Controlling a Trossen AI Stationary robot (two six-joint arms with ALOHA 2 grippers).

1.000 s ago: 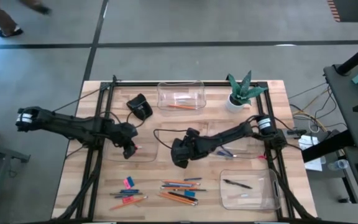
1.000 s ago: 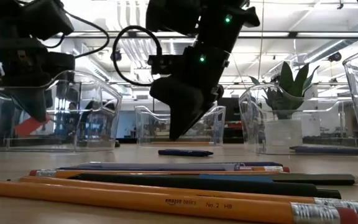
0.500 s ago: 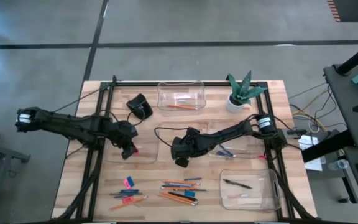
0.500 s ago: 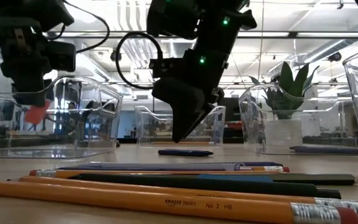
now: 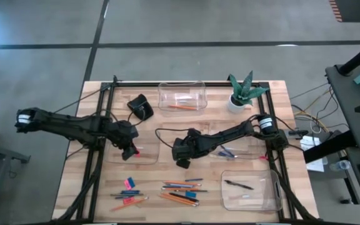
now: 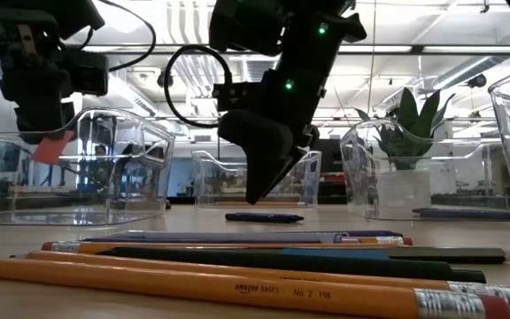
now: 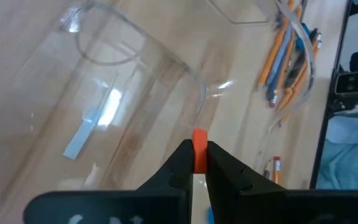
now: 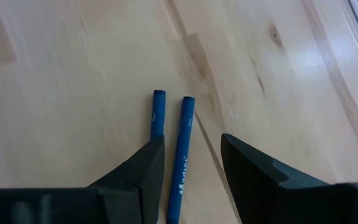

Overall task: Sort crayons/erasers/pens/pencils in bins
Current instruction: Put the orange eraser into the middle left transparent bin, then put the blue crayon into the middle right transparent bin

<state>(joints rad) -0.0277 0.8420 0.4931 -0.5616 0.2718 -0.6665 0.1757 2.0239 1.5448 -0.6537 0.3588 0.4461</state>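
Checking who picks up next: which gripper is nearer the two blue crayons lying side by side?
Right. The right gripper hangs open directly above the blue crayons; the left gripper is off at a clear bin, holding a pink eraser.

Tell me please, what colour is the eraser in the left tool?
Orange-red eraser; the left wrist view shows it best.
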